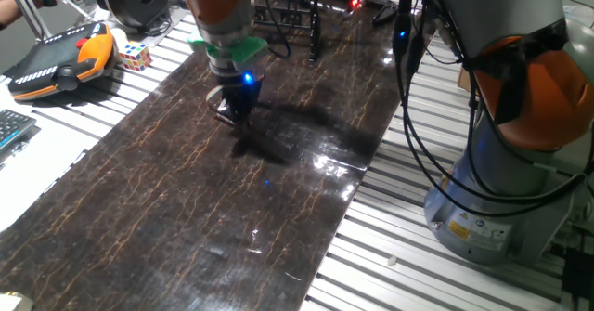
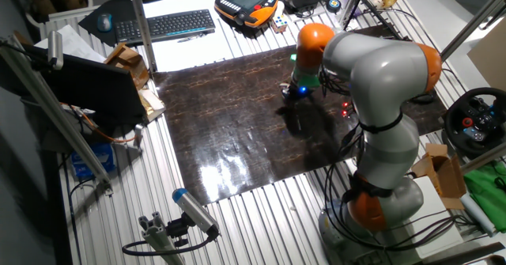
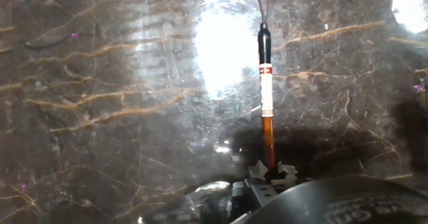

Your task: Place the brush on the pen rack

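The brush (image 3: 266, 97) shows in the hand view as a thin stick with an orange-brown shaft, a white band with red marks, a black end and a cord loop. It stretches away from me over the dark marble mat (image 3: 100, 117). My gripper (image 3: 269, 174) is closed around the brush's orange-brown end. In one fixed view the gripper (image 1: 230, 114) is low over the mat's far part, and it also shows in the other fixed view (image 2: 291, 92). The pen rack (image 1: 288, 19) looks like a low black frame at the mat's far edge, just beyond the gripper. It is out of the hand view.
An orange and black teach pendant (image 1: 65, 60) and a colour cube (image 1: 133, 55) lie on the slatted table left of the mat. A keyboard (image 2: 166, 25) lies further off. The arm's base (image 1: 501, 162) and its hanging cables (image 1: 408, 88) stand on the right.
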`<state>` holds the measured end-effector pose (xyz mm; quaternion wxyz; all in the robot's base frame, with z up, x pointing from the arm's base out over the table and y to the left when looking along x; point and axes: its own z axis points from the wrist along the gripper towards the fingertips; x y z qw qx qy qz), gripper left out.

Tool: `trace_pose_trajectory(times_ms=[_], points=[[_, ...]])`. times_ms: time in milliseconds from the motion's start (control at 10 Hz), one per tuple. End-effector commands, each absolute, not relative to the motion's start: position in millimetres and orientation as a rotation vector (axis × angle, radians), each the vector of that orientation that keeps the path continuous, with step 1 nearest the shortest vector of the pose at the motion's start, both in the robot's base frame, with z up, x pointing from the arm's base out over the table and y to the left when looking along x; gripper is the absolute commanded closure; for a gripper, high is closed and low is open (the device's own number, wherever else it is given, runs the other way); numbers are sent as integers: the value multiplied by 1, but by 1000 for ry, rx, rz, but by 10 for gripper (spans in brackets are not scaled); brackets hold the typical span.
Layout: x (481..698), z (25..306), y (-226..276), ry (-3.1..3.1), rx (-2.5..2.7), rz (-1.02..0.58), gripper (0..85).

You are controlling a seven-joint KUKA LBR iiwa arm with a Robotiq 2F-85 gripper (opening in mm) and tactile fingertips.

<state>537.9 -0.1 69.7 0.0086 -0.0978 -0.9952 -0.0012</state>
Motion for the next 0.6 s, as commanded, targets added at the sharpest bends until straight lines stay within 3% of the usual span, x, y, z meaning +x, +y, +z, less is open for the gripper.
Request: trace_pose_trajectory(times_ms=[0, 500], points=[[538, 82, -3, -3108, -315, 5, 840], [544, 127, -31, -3072, -388, 23, 840]])
